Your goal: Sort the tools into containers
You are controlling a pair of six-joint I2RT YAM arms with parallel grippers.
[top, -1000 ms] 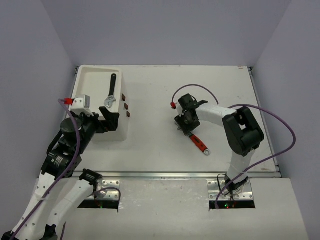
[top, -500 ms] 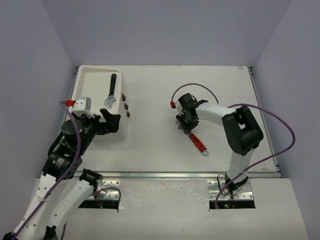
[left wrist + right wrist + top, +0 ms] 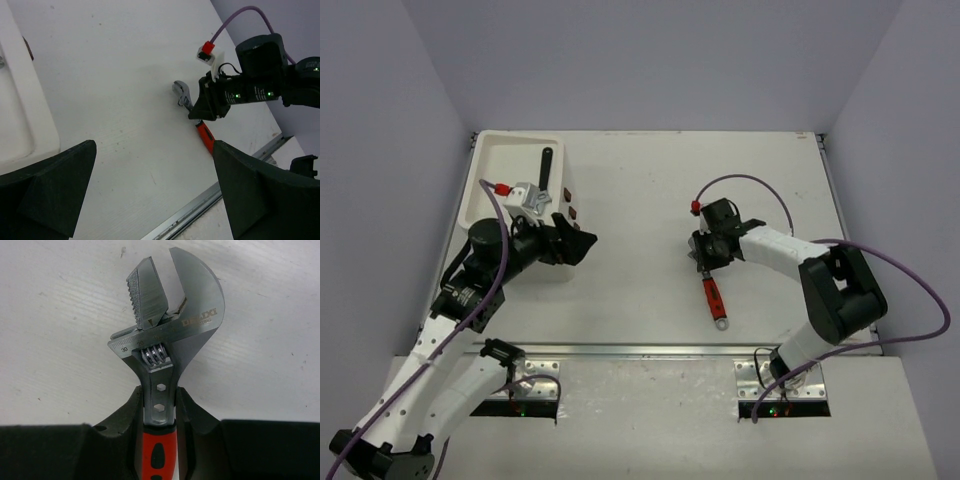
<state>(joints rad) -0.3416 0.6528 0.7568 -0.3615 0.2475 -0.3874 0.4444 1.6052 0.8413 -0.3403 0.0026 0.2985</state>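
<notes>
A red-handled adjustable wrench (image 3: 712, 295) lies right of the table's middle, its silver head (image 3: 165, 335) pointing away and its handle toward the near edge. My right gripper (image 3: 705, 258) is shut on the wrench's steel neck just above the red grip (image 3: 159, 395). I cannot tell whether the wrench is off the table. The white container (image 3: 492, 150) stands at the far left with a black wrench (image 3: 544, 165) in its top tray, partly hidden by my left arm. My left gripper (image 3: 582, 243) hangs open just right of the container, with nothing between its fingers (image 3: 155, 200).
Small dark-red drawer knobs (image 3: 573, 205) show on the container's right face. A metal rail (image 3: 670, 349) runs along the table's near edge. From the left wrist I see the container's corner (image 3: 20, 120), the wrench (image 3: 206, 136) and the right gripper (image 3: 212, 97).
My right gripper has closed on the wrench and moved right, swinging the handle toward the near edge. My left gripper has swung from over the container to its right side.
</notes>
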